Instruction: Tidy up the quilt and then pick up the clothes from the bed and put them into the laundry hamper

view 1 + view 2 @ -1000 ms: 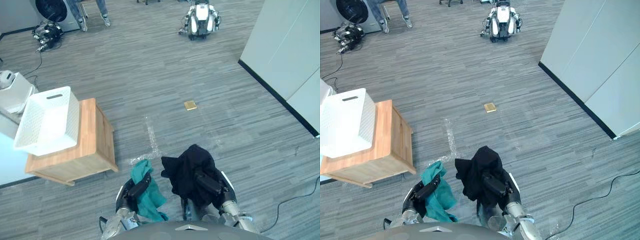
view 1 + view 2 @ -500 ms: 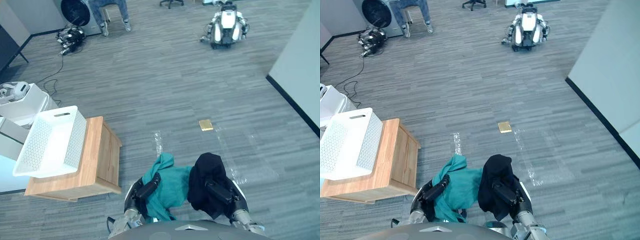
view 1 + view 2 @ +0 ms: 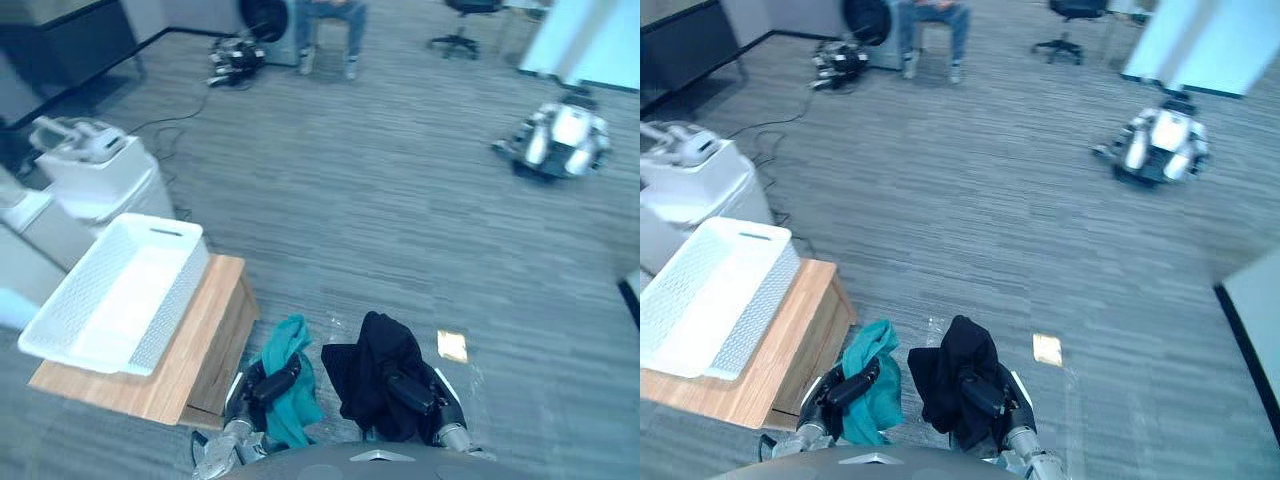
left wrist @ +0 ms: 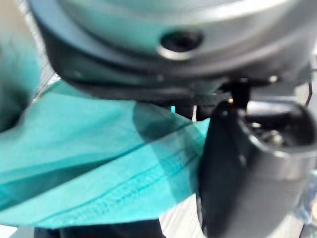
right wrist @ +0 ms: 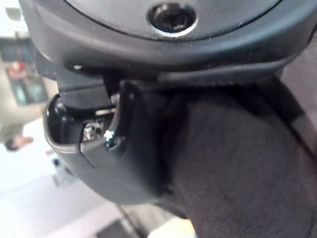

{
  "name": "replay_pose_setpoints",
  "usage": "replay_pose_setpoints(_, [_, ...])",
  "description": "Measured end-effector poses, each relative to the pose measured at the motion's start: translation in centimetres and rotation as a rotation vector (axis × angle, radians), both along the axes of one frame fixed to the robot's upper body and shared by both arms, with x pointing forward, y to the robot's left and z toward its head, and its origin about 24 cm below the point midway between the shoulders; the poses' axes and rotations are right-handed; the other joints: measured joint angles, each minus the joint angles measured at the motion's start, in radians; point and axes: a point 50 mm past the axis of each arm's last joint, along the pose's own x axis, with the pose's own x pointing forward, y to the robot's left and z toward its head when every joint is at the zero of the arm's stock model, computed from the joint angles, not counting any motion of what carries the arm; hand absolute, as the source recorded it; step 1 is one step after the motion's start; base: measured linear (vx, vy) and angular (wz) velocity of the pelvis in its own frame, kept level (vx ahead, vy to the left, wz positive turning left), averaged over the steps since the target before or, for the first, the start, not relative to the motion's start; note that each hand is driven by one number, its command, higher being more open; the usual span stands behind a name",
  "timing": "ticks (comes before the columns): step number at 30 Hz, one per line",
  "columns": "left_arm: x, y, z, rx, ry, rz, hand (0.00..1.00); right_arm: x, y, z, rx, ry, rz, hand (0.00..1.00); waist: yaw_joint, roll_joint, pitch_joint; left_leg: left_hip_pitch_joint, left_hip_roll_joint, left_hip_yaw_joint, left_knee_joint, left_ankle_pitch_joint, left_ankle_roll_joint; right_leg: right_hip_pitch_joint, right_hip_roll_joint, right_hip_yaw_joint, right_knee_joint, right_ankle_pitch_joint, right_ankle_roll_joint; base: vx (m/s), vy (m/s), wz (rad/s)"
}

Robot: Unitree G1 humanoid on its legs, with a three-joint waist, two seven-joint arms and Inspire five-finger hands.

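Your view has swung round in the last half second, so the laundry hamper now fills more of the picture. That is your whole body turning, not the hamper shifting. It sits open-topped on the wooden counter, and no clothes show inside it. Your left robot hand is curled round the teal garment, just beside the counter's corner below the hamper. A moment ago that cloth was spread wide and touching the other piece; now it hangs narrow and apart from it. Your right robot hand is clamped on the black garment, which drapes over it, farther from the hamper than the teal one. Both wrist views agree, with cloth pressed against each hand. By my reading, the clothes are collected and you are turning to deliver them. The drop is not yet done, because both pieces are short of the hamper and lower than its rim. Raise the teal one over the near wall first, and watch that its hanging tail does not catch the rim.
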Motion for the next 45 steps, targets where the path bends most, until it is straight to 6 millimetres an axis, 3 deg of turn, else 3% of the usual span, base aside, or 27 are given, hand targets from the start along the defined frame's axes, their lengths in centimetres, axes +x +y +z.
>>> replay_pose_setpoints(2, [-0.5, 0.1, -0.1, -0.005, 0.009, 0.002, 0.0, -0.1, 0.3, 0.3, 0.004, -0.017, 0.018, 0.0, 0.003, 0.003, -0.004, 0.001, -0.001, -0.083, 0.065, -0.068, -0.026, 0.012, 0.024, 0.103, -0.084, 0.044, 0.016, 0.37, -0.368, 1.52])
replay_pose_setpoints(4, [-1.4, 0.6, -0.1, -0.002, 0.026, 0.022, 0.0, -0.1, 1.3, 0.6, 0.024, -0.032, 0.061, 0.0, 0.004, -0.026, -0.016, 0.004, -0.021, -0.153, 0.152, -0.152, -0.055, 0.022, 0.017, 0.135, -0.067, 0.125, 0.021, 0.4, -0.435, 1.39])
replay_pose_setpoints(5, [-1.7, 0.1, -0.3, -0.023, 0.042, 0.041, 0.0, 0.0, 1.1, 0.7, 0.006, -0.034, 0.095, 0.0, 0.011, 0.015, -0.014, -0.003, 0.016, -0.146, 0.197, -0.18, -0.079, 0.024, 0.026, 0.063, -0.02, 0.091, -0.013, 0.35, -0.378, 1.18])
replay_pose_setpoints(6, [-1.6, -0.7, -0.3, -0.054, 0.035, 0.046, 0.0, 0.6, 1.0, 0.8, -0.012, -0.047, 0.121, 0.0, 0.022, 0.051, -0.021, -0.008, 0.05, -0.092, 0.212, -0.172, -0.098, 0.042, 0.026, 0.008, -0.015, 0.078, -0.025, 0.4, -0.43, 1.15])
replay_pose_setpoints(8, [-1.3, -1.3, 0.1, -0.091, 0.009, 0.055, 0.0, 1.4, 1.2, 1.1, -0.021, -0.069, 0.157, 0.0, 0.047, 0.07, -0.023, -0.003, 0.096, -0.007, 0.193, -0.135, -0.112, 0.09, 0.012, -0.069, -0.032, 0.063, -0.048, 0.22, -0.255, 1.3])
replay_pose_setpoints(10, [-0.4, -1.8, 0.7, -0.123, -0.043, 0.026, 0.0, 2.2, 1.4, 1.7, -0.025, -0.105, 0.15, 0.0, 0.047, 0.063, -0.021, -0.007, 0.136, 0.128, 0.192, -0.089, -0.101, 0.165, -0.026, -0.185, -0.087, 0.058, -0.055, 0.13, -0.254, 1.85])
replay_pose_setpoints(11, [0.2, -2.3, 1.1, -0.15, -0.076, -0.009, 0.0, 2.7, 1.2, 2.3, -0.036, -0.135, 0.129, 0.0, 0.033, 0.057, -0.022, -0.017, 0.166, 0.254, 0.197, -0.074, -0.093, 0.213, -0.054, -0.27, -0.123, 0.057, -0.058, 0.05, -0.187, 1.75])
replay_pose_setpoints(13, [1.0, -3.2, 1.5, -0.189, -0.113, -0.056, 0.0, 3.9, 1.0, 3.1, -0.049, -0.182, 0.104, 0.0, 0.034, 0.059, -0.025, -0.008, 0.188, 0.423, 0.139, -0.05, -0.096, 0.245, -0.078, -0.349, -0.142, 0.046, -0.055, -0.01, -0.098, 1.68])
replay_pose_setpoints(14, [1.1, -3.5, 1.6, -0.204, -0.115, -0.073, 0.0, 4.6, 0.8, 3.4, -0.051, -0.204, 0.09, 0.0, 0.032, 0.062, -0.028, 0.003, 0.181, 0.453, 0.07, -0.042, -0.106, 0.245, -0.088, -0.384, -0.137, 0.037, -0.048, -0.05, -0.011, 1.32])
replay_pose_setpoints(16, [0.9, -3.6, 1.2, -0.201, -0.092, -0.087, 0.0, 5.3, 1.0, 3.0, -0.044, -0.201, 0.075, 0.0, 0.034, 0.053, -0.033, 0.02, 0.162, 0.415, -0.031, -0.006, -0.155, 0.237, -0.092, -0.404, -0.137, 0.039, -0.043, -0.03, 0.008, 0.68])
replay_pose_setpoints(20, [-0.9, -2.7, -0.5, -0.156, 0.034, -0.122, 0.0, 4.5, 2.3, 0.7, -0.023, -0.078, 0.086, 0.0, 0.033, 0.012, -0.056, 0.014, 0.14, 0.375, -0.086, 0.031, -0.155, 0.231, -0.101, -0.394, -0.138, 0.048, -0.032, 0.02, 0.024, 0.34])
replay_pose_setpoints(21, [-1.4, -2.4, -1.0, -0.137, 0.075, -0.144, 0.0, 3.8, 2.6, -0.1, -0.018, -0.027, 0.094, 0.0, 0.029, -0.006, -0.066, 0.01, 0.127, 0.344, -0.097, 0.042, -0.154, 0.228, -0.105, -0.37, -0.124, 0.048, -0.032, 0.04, 0.053, 0.56])
replay_pose_setpoints(24, [-1.6, -2.3, -1.1, -0.132, 0.09, -0.161, 0.0, 3.2, 2.5, -0.4, -0.013, 0.005, 0.079, 0.0, 0.026, -0.023, -0.068, -0.003, 0.109, 0.275, -0.1, 0.058, -0.146, 0.182, -0.11, -0.244, -0.01, 0.041, -0.043, 0.02, 0.125, 0.69])
replay_pose_setpoints(28, [-1.6, -1.8, -1.1, -0.113, 0.09, -0.165, 0.0, 3.7, 2.9, -0.3, -0.001, -0.003, 0.082, 0.0, 0.025, -0.036, -0.083, -0.019, 0.096, 0.192, -0.112, 0.086, -0.143, 0.229, -0.114, -0.211, -0.066, 0.041, -0.042, 0.01, 0.034, 0.71])
replay_pose_setpoints(30, [-1.4, -1.1, -1.1, -0.091, 0.082, -0.164, 0.0, 5.2, 3.5, -0.2, 0.011, -0.028, 0.104, 0.0, 0.032, -0.054, -0.096, -0.049, 0.093, 0.187, -0.131, 0.115, -0.146, 0.237, -0.117, -0.208, -0.151, 0.043, -0.039, -0.04, -0.037, 0.18])
replay_pose_setpoints(32, [-1.6, -0.8, -1.4, -0.08, 0.099, -0.163, 0.0, 5.9, 3.7, -0.3, 0.021, -0.034, 0.106, 0.0, 0.032, -0.05, -0.093, -0.06, 0.089, 0.185, -0.132, 0.127, -0.148, 0.25, -0.117, -0.2, -0.193, 0.042, -0.036, -0.08, -0.045, 0.1])
replay_pose_setpoints(34, [-1.3, -0.8, -1.4, -0.083, 0.094, -0.159, 0.0, 6.0, 3.6, -0.2, 0.038, -0.037, 0.089, 0.0, 0.029, -0.035, -0.072, -0.095, 0.091, 0.168, -0.041, 0.092, -0.15, 0.276, -0.111, -0.187, -0.197, 0.008, -0.026, -0.12, -0.056, 0.32])
replay_pose_setpoints(36, [-0.5, -1.0, -0.9, -0.098, 0.055, -0.164, 0.0, 5.0, 3.1, -0.6, 0.023, -0.006, 0.061, 0.0, 0.026, -0.014, -0.026, -0.199, 0.114, 0.181, 0.244, 0.045, -0.142, 0.315, -0.089, -0.188, -0.181, -0.021, -0.058, -0.19, -0.025, 0.54])
replay_pose_setpoints(38, [-0.2, -1.2, -0.5, -0.116, 0.02, -0.169, 0.0, 4.1, 2.7, -0.9, 0.006, 0.023, 0.048, 0.0, 0.032, -0.003, -0.014, -0.252, 0.135, 0.211, 0.357, 0.045, -0.143, 0.333, -0.077, -0.188, -0.18, -0.02, -0.065, -0.14, -0.005, 0.23])
replay_pose_setpoints(39, [-0.7, -1.4, -0.5, -0.134, 0.023, -0.177, 0.0, 3.5, 2.5, -1.1, 0.003, 0.038, 0.042, 0.0, 0.029, 0.013, -0.022, -0.228, 0.152, 0.242, 0.304, 0.02, -0.132, 0.333, -0.067, -0.182, -0.175, -0.021, -0.064, -0.08, 0.025, 0.02])
replay_pose_setpoints(41, [-0.9, -1.6, -0.4, -0.149, 0.021, -0.175, 0.0, 3.7, 2.4, -0.8, -0.002, 0.025, 0.047, 0.0, 0.019, 0.027, -0.012, -0.191, 0.161, 0.256, 0.185, 0.004, -0.152, 0.322, -0.051, -0.158, -0.174, -0.023, -0.06, -0.04, 0.093, -0.33])
replay_pose_setpoints(43, [-1.1, -1.7, -0.4, -0.157, 0.02, -0.157, 0.0, 3.7, 2.7, -0.4, 0.01, 0.004, 0.081, 0.0, 0.031, 0.02, -0.012, -0.157, 0.149, 0.304, 0.107, 0.012, -0.167, 0.307, -0.028, -0.067, -0.167, -0.018, -0.054, 0.04, 0.049, -0.62])
replay_pose_setpoints(44, [-1.0, -1.6, -0.4, -0.153, 0.01, -0.153, 0.0, 3.7, 3.4, 0.1, 0.033, -0.027, 0.12, 0.0, 0.02, -0.004, -0.004, -0.159, 0.155, 0.328, 0.125, 0.026, -0.178, 0.305, -0.029, -0.041, -0.164, -0.016, -0.057, 0.08, 0.011, -0.3])
replay_pose_setpoints(45, [-0.9, -1.7, -0.4, -0.155, 0.005, -0.151, 0.0, 3.7, 3.6, 0.3, 0.039, -0.037, 0.137, 0.0, 0.019, -0.003, 0.006, -0.161, 0.163, 0.333, 0.151, 0.018, -0.179, 0.309, -0.027, -0.04, -0.164, -0.017, -0.061, 0.06, 0.065, -0.29])
